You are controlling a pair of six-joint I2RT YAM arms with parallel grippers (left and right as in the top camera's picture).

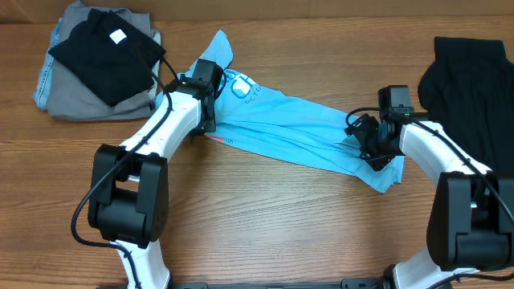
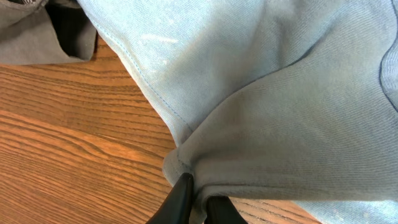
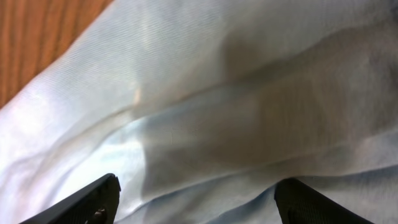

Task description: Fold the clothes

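The T-shirt [image 1: 289, 120] lies on the wooden table [image 1: 265, 217], drawn out in a long slanting band between the two arms, its upper end near the left gripper [image 2: 199, 202] and its lower end under the right gripper [image 1: 371, 148].

In the left wrist view, the left gripper's two dark fingers [image 2: 180, 198] stand nearly together, pinched on a small fold of the shirt at a stitched hem, just above the wood. The cloth rises and spreads away from that pinch.

In the right wrist view, the right gripper's fingers [image 3: 87, 200] stand wide apart at the two lower corners of the picture. The blue cloth fills the space between and beyond them, and neither finger closes on it (whether the tips touch the cloth cannot be told).

The shirt is light blue and creased lengthwise into soft ridges. It narrows toward the right end, where a corner hangs down past the gripper. A white print [image 1: 241, 88] shows beside the left gripper, and a thin streak of coral red [image 1: 221, 140] peeks out at the lower edge by the left arm.

A stack of grey and black clothes [image 1: 96, 60] sits at the table's far left, and a black garment [image 1: 470, 80] at the far right, both apart from the shirt.
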